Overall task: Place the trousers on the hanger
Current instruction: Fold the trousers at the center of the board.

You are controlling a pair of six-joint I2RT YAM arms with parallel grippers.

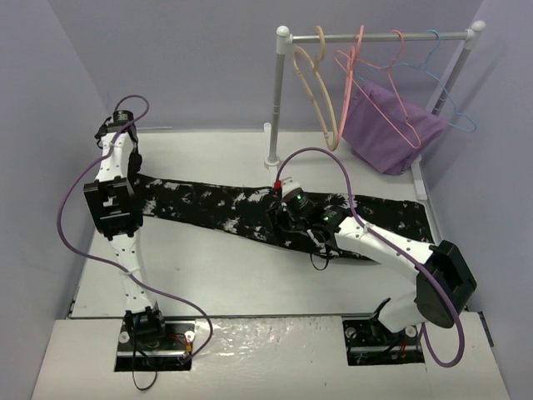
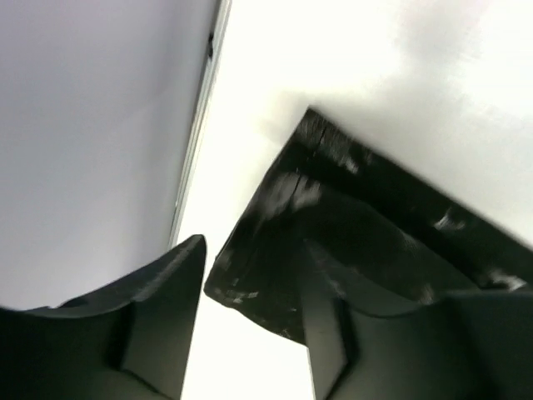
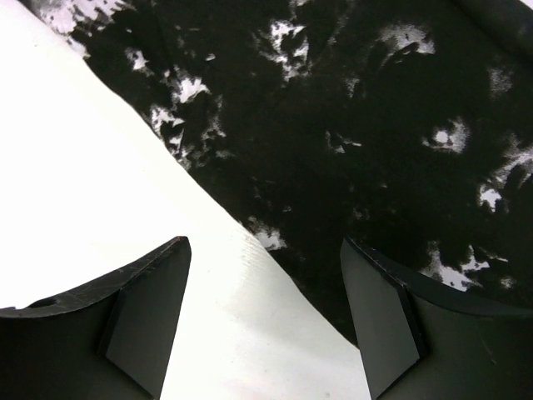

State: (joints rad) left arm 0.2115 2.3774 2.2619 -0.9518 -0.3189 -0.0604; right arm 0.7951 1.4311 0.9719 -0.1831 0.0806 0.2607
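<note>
The trousers (image 1: 216,207), black with white blotches, lie flat across the table from left to right. The beige hanger (image 1: 316,92) hangs on the rack at the back. My left gripper (image 1: 132,185) is open at the trousers' left end. In the left wrist view the gripper (image 2: 254,325) straddles a corner of the trousers (image 2: 283,242), close to the left finger. My right gripper (image 1: 281,218) is open low over the trousers' middle, at their near edge. In the right wrist view the gripper (image 3: 266,325) spans the fabric edge (image 3: 350,150) and bare table.
A white rack (image 1: 275,100) stands at the back right of the table (image 1: 225,275). It carries a thick pink hanger (image 1: 354,79), thin pink and blue wire hangers (image 1: 450,108) and a purple cloth (image 1: 391,125). Walls close in left and behind.
</note>
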